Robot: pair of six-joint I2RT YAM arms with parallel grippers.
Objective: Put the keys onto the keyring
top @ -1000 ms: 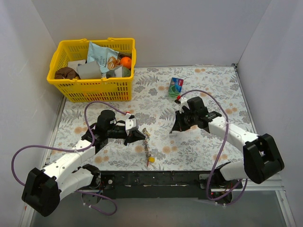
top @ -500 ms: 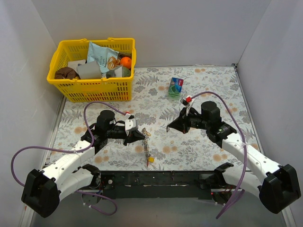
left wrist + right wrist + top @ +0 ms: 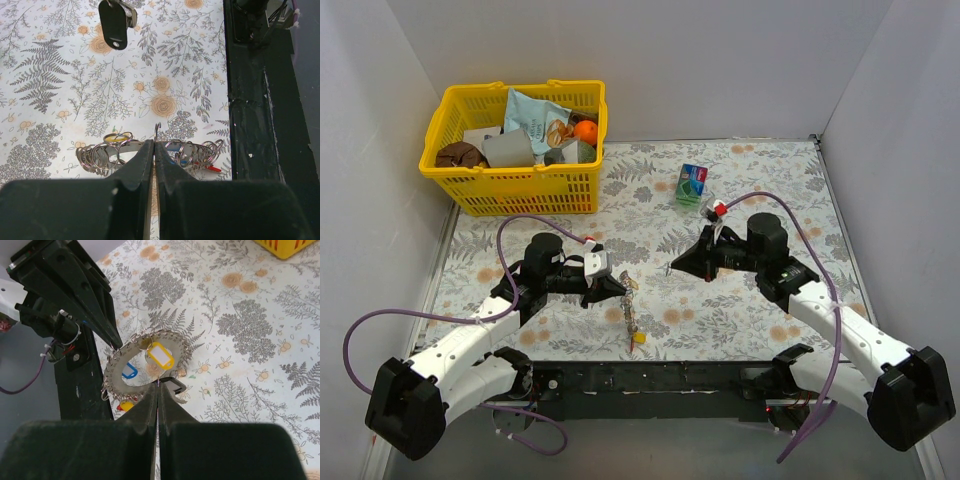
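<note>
now left claw [image 3: 154,144] pinches keyring [image 3: 116,374]; right claw [image 3: 158,386] seemingly grips a key [image 3: 113,22].

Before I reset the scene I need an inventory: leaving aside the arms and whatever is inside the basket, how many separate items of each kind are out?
Yellow basket: 1
Green-and-blue carton: 1
Toothed keyring: 1
Black-tagged key: 1
Total: 4

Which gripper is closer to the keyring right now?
Left. The left gripper is clamped on the keyring's toothed rim, holding it on edge. The right gripper is shut, apart from the ring on its left, facing its open centre.
</note>
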